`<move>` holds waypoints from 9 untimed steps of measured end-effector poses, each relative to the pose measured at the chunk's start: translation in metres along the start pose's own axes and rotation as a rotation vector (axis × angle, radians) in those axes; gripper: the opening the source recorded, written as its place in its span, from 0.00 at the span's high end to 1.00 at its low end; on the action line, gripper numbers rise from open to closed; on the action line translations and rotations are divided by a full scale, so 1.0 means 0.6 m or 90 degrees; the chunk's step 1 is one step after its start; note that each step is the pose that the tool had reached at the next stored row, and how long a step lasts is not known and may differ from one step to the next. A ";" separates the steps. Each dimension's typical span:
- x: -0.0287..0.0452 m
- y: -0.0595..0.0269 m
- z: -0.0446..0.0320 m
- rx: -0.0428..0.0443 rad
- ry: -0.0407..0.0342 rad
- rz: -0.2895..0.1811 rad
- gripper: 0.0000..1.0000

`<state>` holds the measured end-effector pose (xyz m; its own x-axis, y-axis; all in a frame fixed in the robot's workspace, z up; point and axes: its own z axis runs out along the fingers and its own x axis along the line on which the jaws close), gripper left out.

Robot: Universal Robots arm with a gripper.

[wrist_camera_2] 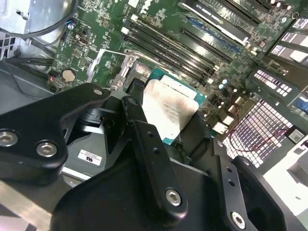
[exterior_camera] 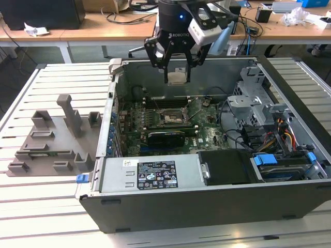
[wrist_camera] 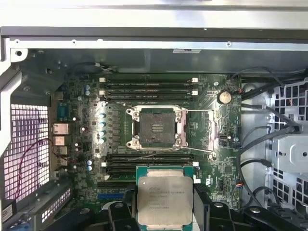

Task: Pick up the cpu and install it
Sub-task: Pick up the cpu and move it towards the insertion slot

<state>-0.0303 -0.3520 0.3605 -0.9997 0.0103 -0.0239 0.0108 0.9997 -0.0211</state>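
Cpu (exterior_camera: pixel 177 77) lifted, not yet seated.
The claw (exterior_camera: pixel 177 79) was clenched on the cpu, holding it in the air over the open computer case (exterior_camera: pixel 181 212); the socket (wrist_camera: pixel 156 127) on the board lay empty, so installing was left.

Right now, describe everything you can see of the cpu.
The small flat square cpu has a silvery-grey metal top with faint print, a thin pale rim and a green board edge. It lies roughly level, top up, clamped on two opposite edges by the black gripper. It hangs over the open computer case, above the green motherboard, apart from the empty dark square socket. Nothing else touches it.
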 end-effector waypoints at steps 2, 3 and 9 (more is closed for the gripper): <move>-0.004 0.002 0.002 0.0002 0.0000 0.000 0.45; -0.005 0.003 0.002 0.0002 0.0001 0.000 0.45; -0.013 0.006 0.007 0.0004 0.0000 0.000 0.45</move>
<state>-0.0224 -0.3486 0.3563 -0.9997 0.0103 -0.0238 0.0108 0.9997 -0.0216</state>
